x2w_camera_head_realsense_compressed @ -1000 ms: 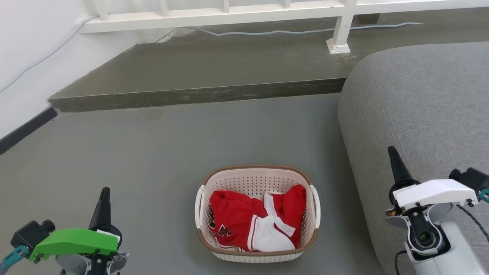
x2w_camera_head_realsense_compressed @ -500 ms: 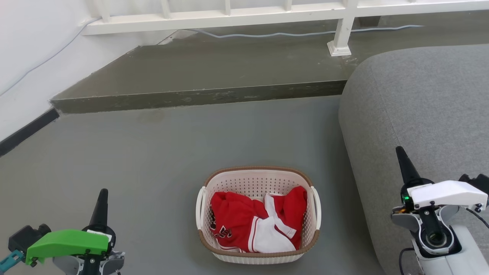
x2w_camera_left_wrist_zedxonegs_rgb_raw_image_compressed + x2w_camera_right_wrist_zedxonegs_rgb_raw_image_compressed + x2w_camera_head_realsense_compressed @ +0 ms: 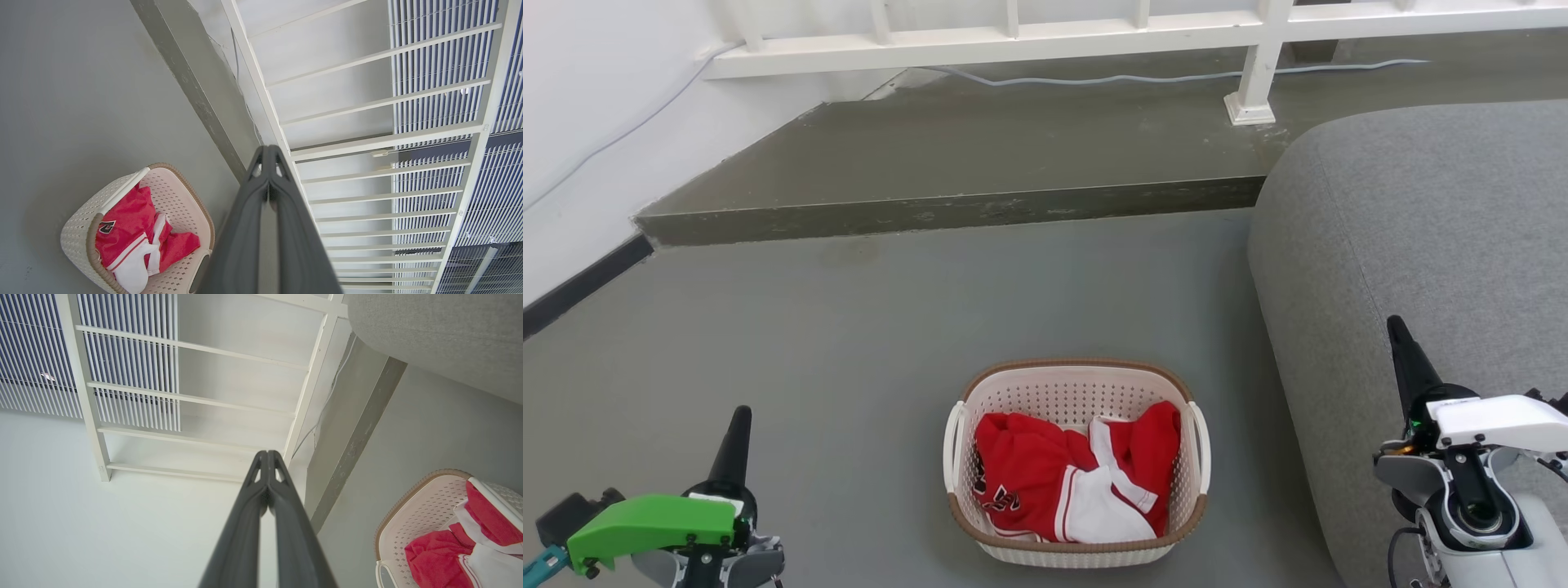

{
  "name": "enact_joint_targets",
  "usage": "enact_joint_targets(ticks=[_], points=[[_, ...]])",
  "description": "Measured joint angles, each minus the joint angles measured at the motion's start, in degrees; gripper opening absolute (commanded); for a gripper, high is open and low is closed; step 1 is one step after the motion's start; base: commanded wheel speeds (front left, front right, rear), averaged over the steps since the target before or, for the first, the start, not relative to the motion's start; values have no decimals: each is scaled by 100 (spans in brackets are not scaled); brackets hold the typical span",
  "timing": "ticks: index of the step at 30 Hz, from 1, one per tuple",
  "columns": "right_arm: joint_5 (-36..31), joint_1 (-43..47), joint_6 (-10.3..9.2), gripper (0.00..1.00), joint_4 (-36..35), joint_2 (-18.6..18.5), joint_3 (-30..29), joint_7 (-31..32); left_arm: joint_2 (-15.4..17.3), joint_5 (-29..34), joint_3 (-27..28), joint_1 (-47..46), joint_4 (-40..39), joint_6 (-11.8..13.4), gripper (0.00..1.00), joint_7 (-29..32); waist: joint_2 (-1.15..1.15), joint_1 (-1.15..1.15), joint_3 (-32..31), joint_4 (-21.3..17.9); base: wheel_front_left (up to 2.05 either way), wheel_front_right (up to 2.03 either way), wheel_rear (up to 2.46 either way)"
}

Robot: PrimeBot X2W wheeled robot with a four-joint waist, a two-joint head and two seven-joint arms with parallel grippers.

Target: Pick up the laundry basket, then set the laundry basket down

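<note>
Fingers [image 3: 245, 228] pressed together on our left gripper [image 3: 734, 445] and right gripper [image 3: 1409, 367], both empty. Small oval cream-white perforated plastic laundry basket [image 3: 1078, 384] sits on the grey floor [image 3: 849, 343] just beside a grey fabric sofa [image 3: 1421, 212], white railing [image 3: 1054, 37] behind. We can't read the lettering on the red-and-white jersey [image 3: 1029, 465].

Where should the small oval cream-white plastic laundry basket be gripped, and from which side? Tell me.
Best bet: grip the laundry basket by its white loop handles, left gripper on the left handle from outside, right gripper on the right handle likewise. It stands upright, the loops jut clear of its side walls, and red-and-white clothing fills the inside.
</note>
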Motion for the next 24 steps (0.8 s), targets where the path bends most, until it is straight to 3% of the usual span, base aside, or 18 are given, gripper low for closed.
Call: enact_joint_targets(ticks=[24], points=[[1257, 12, 108, 0, -53, 44, -469, 347, -30, -1230, 225, -113, 55, -38, 0, 361, 0, 0, -57, 30, 0, 0, 0]])
